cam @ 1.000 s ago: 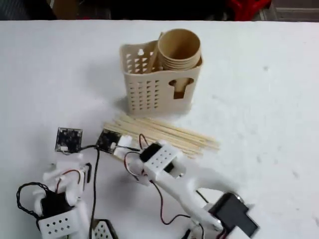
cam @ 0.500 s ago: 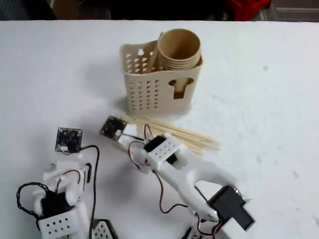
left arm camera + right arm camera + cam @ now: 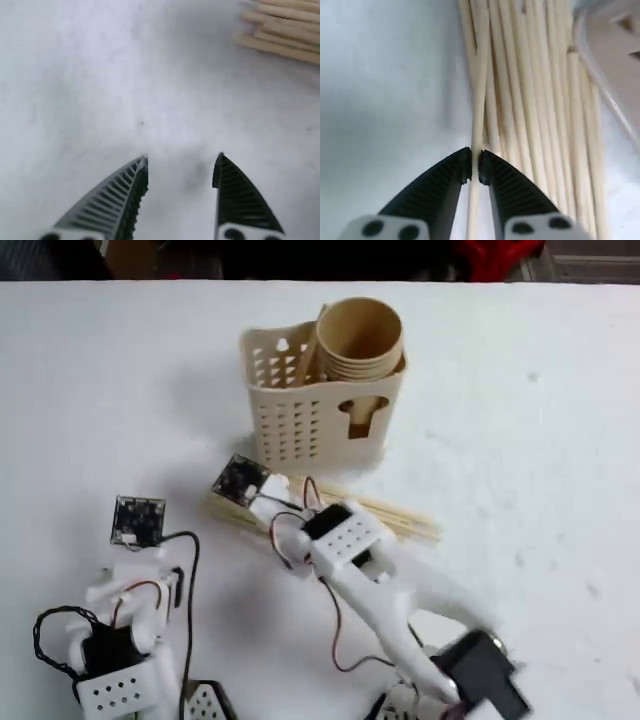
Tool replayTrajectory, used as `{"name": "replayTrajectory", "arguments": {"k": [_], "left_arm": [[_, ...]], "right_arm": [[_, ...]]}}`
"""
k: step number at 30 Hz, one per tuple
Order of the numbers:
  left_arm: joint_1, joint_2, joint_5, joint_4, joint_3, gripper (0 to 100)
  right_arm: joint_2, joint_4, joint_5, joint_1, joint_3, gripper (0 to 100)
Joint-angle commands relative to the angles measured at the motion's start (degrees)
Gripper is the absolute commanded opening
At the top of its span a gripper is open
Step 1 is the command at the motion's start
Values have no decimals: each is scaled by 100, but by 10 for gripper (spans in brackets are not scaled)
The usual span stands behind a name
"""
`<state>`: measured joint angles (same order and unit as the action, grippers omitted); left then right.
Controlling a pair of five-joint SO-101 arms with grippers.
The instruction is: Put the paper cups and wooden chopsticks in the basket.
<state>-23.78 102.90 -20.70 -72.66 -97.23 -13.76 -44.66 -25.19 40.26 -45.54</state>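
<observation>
Tabletop [image 3: 520, 390] is bearing a basket [image 3: 300, 430] at 12 o'clock; right gripper [image 3: 474, 164] is pinching a chopstick [image 3: 481, 90], left gripper [image 3: 182, 156] gaping.

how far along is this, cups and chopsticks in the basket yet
Done: the stacked tan paper cups stand in the cream perforated plastic basket. In hand: the right arm's jaws pinch one pale wooden chopstick from the bundle. Still to go: that bundle, lying on the white table beside the basket.

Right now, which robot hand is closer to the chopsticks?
Right. The right gripper pinches one of the chopsticks; the left gripper hangs open over the table, apart from them.
</observation>
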Motion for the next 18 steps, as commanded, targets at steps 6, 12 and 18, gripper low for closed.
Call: {"name": "replayTrajectory", "arguments": {"k": [6, 12, 18], "left_arm": [[-31, 22, -26, -9, 18, 219], [-31, 22, -26, -9, 18, 219], [-31, 22, -26, -9, 18, 219]], "right_arm": [[-2062, -374, 62, -66, -273, 15], [-2870, -251, 62, -259, 782, 15], [-2123, 31, 756, -532, 2971, 15]]}}
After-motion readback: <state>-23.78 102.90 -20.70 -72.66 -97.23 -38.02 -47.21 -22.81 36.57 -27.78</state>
